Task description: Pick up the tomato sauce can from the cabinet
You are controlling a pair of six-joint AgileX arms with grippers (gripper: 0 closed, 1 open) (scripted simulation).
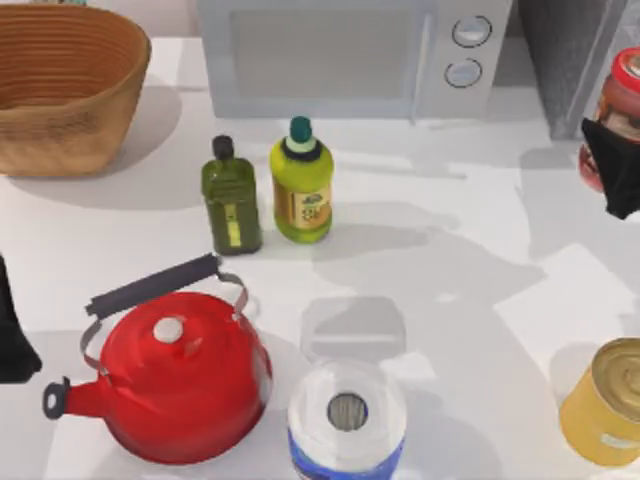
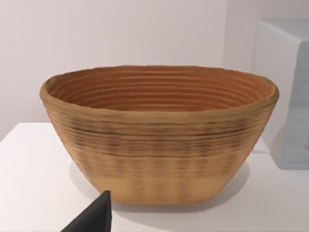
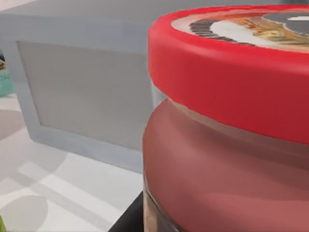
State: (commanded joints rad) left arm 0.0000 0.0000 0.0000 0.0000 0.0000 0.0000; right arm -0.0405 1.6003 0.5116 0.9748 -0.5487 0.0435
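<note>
The small red tomato sauce can [image 1: 620, 105] with its red-rimmed printed top is held in the air above the surface's [image 1: 440, 260] far right edge, just beside the dark grey speckled cabinet [image 1: 570, 50]. The right gripper [image 1: 618, 165] is holding it. No readable writing. The left gripper [image 1: 12, 330] is idling at the left edge.

tomato sauce can [image 1: 618, 110] cut off, half hidden

Red tomato sauce can [image 1: 622, 110] upright held above table's right edge, beside dark grey cabinet [image 1: 570, 50]
</note>
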